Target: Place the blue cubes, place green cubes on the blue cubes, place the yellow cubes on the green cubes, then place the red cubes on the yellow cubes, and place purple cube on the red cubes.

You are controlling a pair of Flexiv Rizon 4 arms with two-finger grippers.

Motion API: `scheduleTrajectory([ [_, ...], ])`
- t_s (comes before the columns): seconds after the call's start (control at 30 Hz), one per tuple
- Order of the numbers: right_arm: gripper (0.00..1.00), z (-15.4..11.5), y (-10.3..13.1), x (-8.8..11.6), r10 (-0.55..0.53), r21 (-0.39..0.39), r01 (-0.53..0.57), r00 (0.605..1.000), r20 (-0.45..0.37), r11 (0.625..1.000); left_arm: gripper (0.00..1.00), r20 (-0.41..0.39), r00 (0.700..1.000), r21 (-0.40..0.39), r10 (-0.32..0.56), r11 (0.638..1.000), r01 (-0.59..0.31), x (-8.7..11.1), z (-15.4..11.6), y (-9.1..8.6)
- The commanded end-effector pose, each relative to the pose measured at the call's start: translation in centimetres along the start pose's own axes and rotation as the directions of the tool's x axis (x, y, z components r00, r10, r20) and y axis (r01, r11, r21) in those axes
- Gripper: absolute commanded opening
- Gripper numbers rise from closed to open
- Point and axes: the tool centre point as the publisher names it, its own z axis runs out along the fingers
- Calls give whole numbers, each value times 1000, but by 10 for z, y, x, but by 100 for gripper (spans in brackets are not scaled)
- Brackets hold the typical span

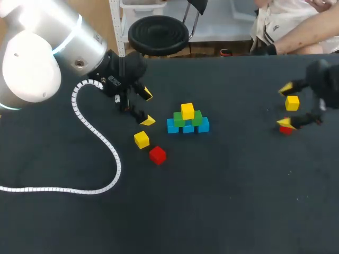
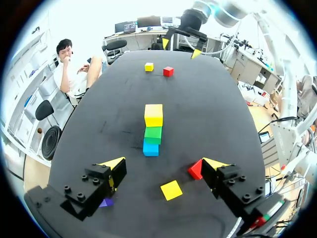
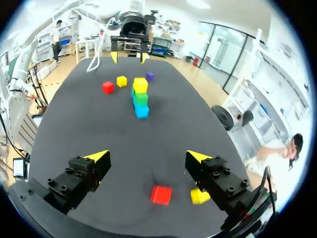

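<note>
**A:** How did the left tool [image 1: 147, 107] stand?

**B:** Wide open and holding nothing, hanging over the worktop [image 1: 222, 201]. A loose yellow cube [image 1: 141, 139] lay under the gap between its fingers. A red cube [image 1: 157, 154] sat just beside one finger, and the purple cube [image 2: 105, 202] was half hidden under the other.

**A:** And the right tool [image 1: 286, 106]?

**B:** Wide as well, and empty. A second yellow cube [image 1: 292, 102] and a second red cube [image 1: 286, 129] lay on the worktop below it, both near one finger and gripped by neither.

**A:** Where was the stack?

**B:** Near the middle of the worktop, close to the left tool and well apart from the right one. Three blue cubes [image 1: 188, 128] stood in a touching row with two green cubes [image 1: 179, 119] on them. One placed yellow cube [image 1: 187, 111] rested on the greens.

**A:** So which step was in hand?

**B:** I judged it to be the yellow layer. One yellow was up, two lay loose, and no red or purple had been stacked. The left tool seemed better placed for the next move. It would need to come down over its loose yellow cube, close on two opposite faces and lift clear of the red cube beside it. Then it would have to set the cube down square without nudging the stack.

**A:** Any containers?

**B:** I saw none. Every loose cube lay on the bare worktop.
</note>
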Motion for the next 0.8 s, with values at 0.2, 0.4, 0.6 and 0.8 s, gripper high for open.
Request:
scheduleTrajectory([
  [0.2,100,-79,27,52,-27,173,21,999,30,985,100,2,1000,0,2,1000,-2,1,0,0],
  [0.4,100,-88,10,74,-78,145,71,996,43,987,100,2,1000,0,2,1000,-2,1,0,0],
  [0.6,100,-90,-12,88,-77,119,72,996,35,990,100,2,1000,0,2,1000,-2,1,0,0],
  [0.8,100,-84,-31,99,-50,87,48,999,22,995,100,2,1000,0,2,1000,-2,1,0,0],
])
